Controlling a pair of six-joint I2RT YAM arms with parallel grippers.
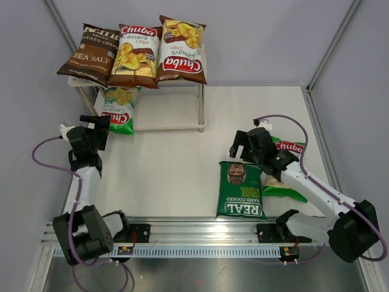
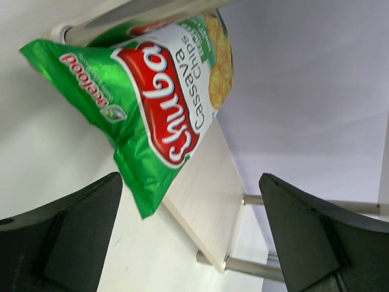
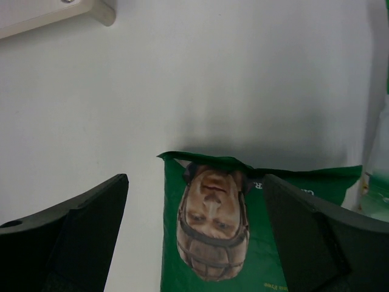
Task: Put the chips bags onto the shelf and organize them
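The shelf (image 1: 167, 112) stands at the back left. Its top board holds the dark brown Sea Salt bag (image 1: 90, 55) and two brown/white Chuba bags (image 1: 137, 55) (image 1: 181, 53). A green Chuba bag (image 1: 120, 109) lies on the left of the lower board (image 2: 206, 188), with its end hanging over the front edge (image 2: 158, 103). My left gripper (image 1: 99, 125) (image 2: 191, 243) is open and empty just in front of it. My right gripper (image 1: 242, 149) (image 3: 194, 237) is open above the top edge of the dark green REAL bag (image 1: 241, 190) (image 3: 213, 243). A second green Chuba bag (image 1: 284, 182) (image 3: 377, 194) lies partly under my right arm.
A metal rail (image 1: 200, 234) with the arm bases runs along the near edge. Grey walls close in the table on the left, back and right. Purple cables (image 1: 45, 161) loop off both arms. A silver shelf leg (image 1: 201, 109) stands at the shelf's front right corner.
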